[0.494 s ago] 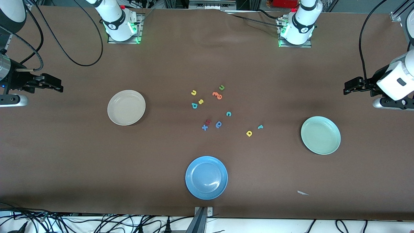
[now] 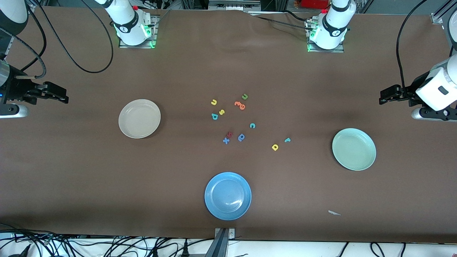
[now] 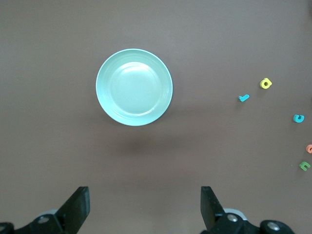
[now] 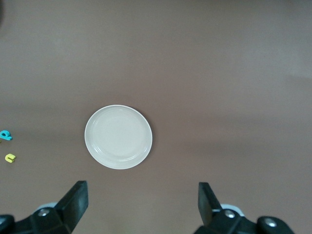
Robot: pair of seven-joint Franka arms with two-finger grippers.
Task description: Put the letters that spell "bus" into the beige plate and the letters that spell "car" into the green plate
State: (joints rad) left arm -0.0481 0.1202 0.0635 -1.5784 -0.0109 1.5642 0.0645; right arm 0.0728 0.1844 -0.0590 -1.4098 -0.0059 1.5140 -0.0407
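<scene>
Nothing has yet been sorted: the round beige plate [image 2: 139,118] and the round pale mint-green plate [image 2: 353,149] are both seen bare, and every small foam letter lies on the brown table [image 2: 71,171] between them. Taking the beige plate as landmark, the yellow "u" [image 2: 214,102], the yellow "s" [image 2: 221,112] and the teal-blue "b" [image 2: 214,116] are found in a tight group toward the left arm's end from it. The teal "c" [image 2: 252,125] lies farther along, and the teal "r" [image 2: 287,140] and the yellow "a" [image 2: 275,147] farther still, near the green plate. The right tool [image 2: 53,92] is held in the air above the table's edge, toward the right arm's end from the beige plate, with its jaws spread wide and nothing between them. The left tool [image 2: 387,95] is held above the table's other end, equally wide and empty. Trouble could be expected from look-alikes: a green "u" [image 2: 244,96], orange letters [image 2: 240,105], a blue "x" [image 2: 226,140] and a darker blue rounded letter [image 2: 241,137] lie among the wanted ones, and a bright blue plate [image 2: 227,196] could be mistaken for a target. Because the "s" and "b" lie so close, a neighbour could be nudged or pinched along with the letter meant.
</scene>
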